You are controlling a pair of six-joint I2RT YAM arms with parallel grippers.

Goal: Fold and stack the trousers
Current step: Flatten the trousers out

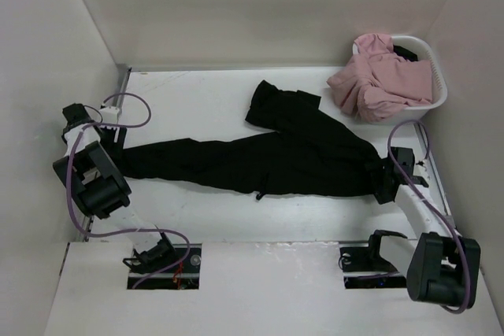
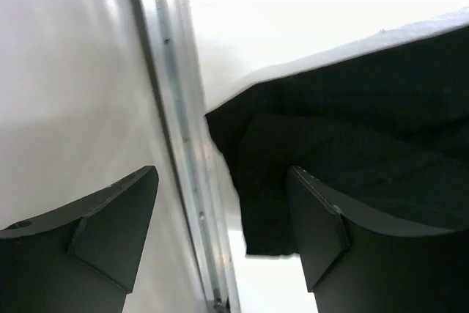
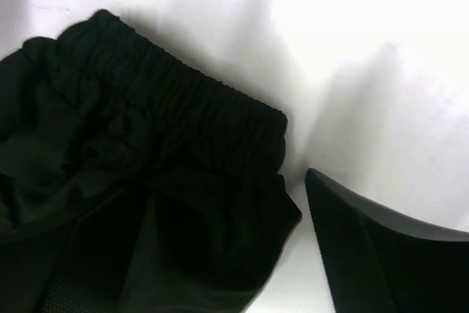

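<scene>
The trousers [image 1: 260,159] lie spread across the middle of the table [image 1: 197,92]. One leg runs out to the left edge of the overhead view, and the other is bent up toward the top centre. The waistband [image 3: 183,100] sits at the right.

They look like light, limp, matte cloth that will sag, drag and wrinkle instead of keeping a shape. They should not be slippery or breakable, but they will probably bunch when pulled. The gathered elastic waistband is the thickest and firmest part, so it gives the surest pinch at one end. The leg hem [image 2: 256,181] is the natural hold at the other end. Taking both layers of cloth should keep a fold from sliding apart.

The left claw [image 2: 223,171] stands open, its fingers apart over the hem beside the metal rail [image 2: 183,144], and grips nothing. In the overhead view the right claw [image 1: 386,181] is at the waistband. Its wrist view shows both fingers apart, the right one clear of the cloth, so I read this claw as open and empty too.

A white basket [image 1: 437,88] sits in the upper right of the overhead view. It is heaped with pink garments [image 1: 378,80] that spill over its near rim. Something dark shows behind them, but I cannot tell what it is. The trousers are outside the basket, just beside it.
</scene>
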